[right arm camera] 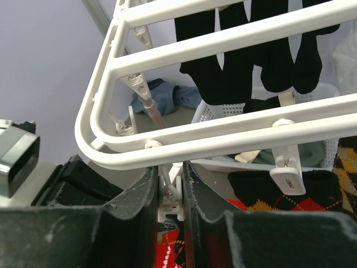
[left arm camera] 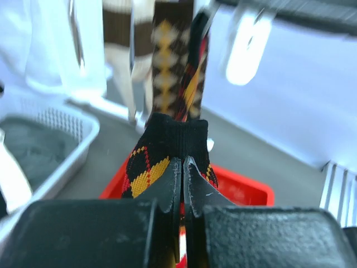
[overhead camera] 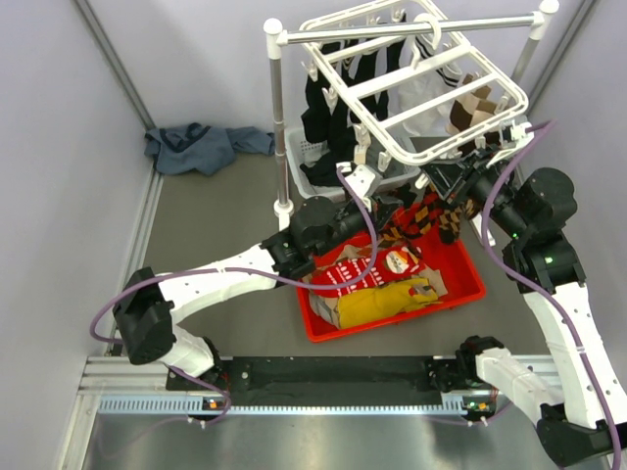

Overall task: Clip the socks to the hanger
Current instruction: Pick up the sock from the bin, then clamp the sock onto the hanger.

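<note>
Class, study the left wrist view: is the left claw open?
No, the left claw is pinched shut on the black cuff of a sock.

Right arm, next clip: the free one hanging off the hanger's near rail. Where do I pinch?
Take the free clip across its broad flat sides, likely near its top, coming in level from the side like the right gripper on the neighbouring clip. It hangs straight down from the hanger, so the rail blocks approach from above.
</note>
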Tool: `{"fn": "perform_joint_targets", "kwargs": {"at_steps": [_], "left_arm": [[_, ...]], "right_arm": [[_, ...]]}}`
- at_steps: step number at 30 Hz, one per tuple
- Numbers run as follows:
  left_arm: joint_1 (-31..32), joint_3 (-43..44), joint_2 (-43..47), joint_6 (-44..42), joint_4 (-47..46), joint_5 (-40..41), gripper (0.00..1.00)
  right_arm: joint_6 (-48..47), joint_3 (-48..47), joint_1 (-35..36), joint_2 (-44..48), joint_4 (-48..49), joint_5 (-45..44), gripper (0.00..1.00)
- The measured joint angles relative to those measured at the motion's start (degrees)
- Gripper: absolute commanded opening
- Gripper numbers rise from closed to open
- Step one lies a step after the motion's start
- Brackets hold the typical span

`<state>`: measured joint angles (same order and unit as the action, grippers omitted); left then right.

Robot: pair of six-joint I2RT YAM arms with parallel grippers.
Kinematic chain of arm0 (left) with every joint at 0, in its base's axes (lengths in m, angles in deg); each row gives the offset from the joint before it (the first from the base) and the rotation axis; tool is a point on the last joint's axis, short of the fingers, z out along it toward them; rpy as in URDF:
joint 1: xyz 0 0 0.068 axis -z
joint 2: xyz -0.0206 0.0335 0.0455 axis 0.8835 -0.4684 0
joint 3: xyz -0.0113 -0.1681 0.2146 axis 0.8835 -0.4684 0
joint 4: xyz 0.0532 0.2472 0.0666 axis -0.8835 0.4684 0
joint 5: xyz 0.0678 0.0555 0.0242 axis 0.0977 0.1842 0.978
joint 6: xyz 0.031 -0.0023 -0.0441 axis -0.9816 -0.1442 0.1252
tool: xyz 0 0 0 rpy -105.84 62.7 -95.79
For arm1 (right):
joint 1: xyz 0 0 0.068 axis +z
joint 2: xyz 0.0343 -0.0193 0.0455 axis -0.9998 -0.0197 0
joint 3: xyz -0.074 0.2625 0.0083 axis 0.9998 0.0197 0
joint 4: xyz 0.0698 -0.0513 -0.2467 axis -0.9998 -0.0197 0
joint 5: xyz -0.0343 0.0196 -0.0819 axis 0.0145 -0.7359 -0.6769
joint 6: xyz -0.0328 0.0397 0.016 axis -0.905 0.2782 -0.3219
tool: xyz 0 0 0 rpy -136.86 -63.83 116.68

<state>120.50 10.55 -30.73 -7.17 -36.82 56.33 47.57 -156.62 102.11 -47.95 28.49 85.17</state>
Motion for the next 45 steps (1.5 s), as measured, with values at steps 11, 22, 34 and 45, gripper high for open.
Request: {"fn": "perform_joint_targets", "kwargs": {"at_steps": [11, 22, 34, 45], "left_arm": [[-0.02, 0.70, -0.02, -3.78, -8.20, -5.11, 0.00], [-0.68, 1.20, -0.02, -5.49, -8.94, -6.99, 0.00], [-1.40, 2.89, -0.02, -6.34, -9.40, -8.17, 0.00], [-1.66, 3.34, -0.04, -6.29, -9.70, -9.05, 0.00]], "right_arm": [[0.92, 0.00, 0.00, -0.02, 0.87, 2.12, 0.02], [0.87, 0.00, 0.00, -0.24, 0.90, 3.32, 0.02], [0.90, -0.02, 0.00, -0.61, 1.57, 5.60, 0.02], [0.90, -0.02, 0.00, -0.61, 1.77, 5.90, 0.19]]}}
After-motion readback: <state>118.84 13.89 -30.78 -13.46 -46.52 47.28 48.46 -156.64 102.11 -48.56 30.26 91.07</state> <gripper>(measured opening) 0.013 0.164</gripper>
